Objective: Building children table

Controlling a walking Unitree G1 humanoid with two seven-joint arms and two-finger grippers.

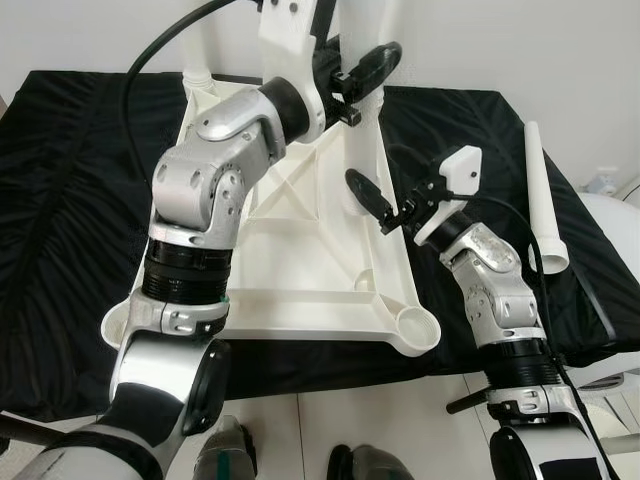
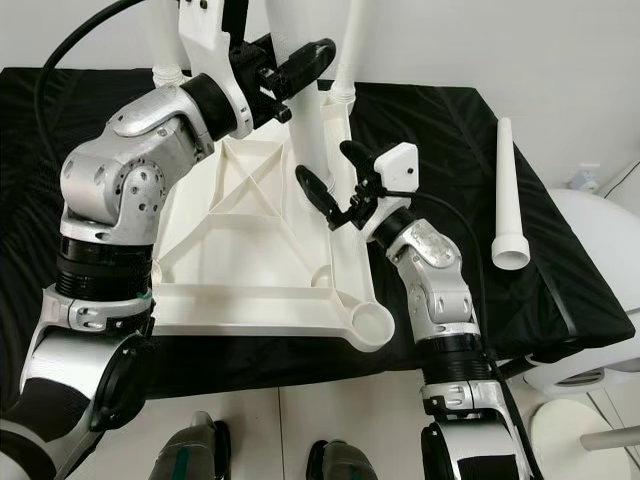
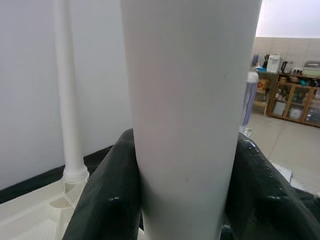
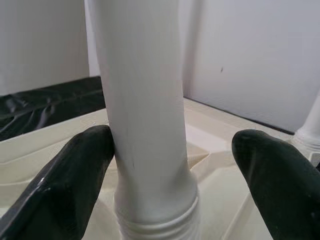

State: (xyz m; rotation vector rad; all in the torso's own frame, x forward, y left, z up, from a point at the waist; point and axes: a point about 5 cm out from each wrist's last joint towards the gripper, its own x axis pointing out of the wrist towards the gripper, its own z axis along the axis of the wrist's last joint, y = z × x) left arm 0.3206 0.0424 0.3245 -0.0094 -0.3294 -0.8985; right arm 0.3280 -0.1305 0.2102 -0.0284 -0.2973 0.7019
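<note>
The white table top (image 1: 300, 262) lies upside down on a black cloth. An upright white leg (image 2: 311, 135) is held in the air above its right side. High on that leg my left gripper (image 2: 298, 64) is shut on it, with the fingers (image 3: 107, 200) pressed on both sides of the leg (image 3: 190, 125). Lower down, my right gripper (image 2: 333, 175) is open around the threaded base of the leg (image 4: 145, 110). One finger (image 4: 75, 175) touches it and the other stands apart. The near right corner socket (image 1: 417, 327) holds nothing.
A loose white leg (image 1: 545, 200) lies on the black cloth (image 1: 70, 200) to the right of the top. More legs stand upright at the far left corner (image 1: 197, 60) and the far right corner (image 2: 346, 60). A white rounded object (image 2: 590, 260) sits beyond the right edge.
</note>
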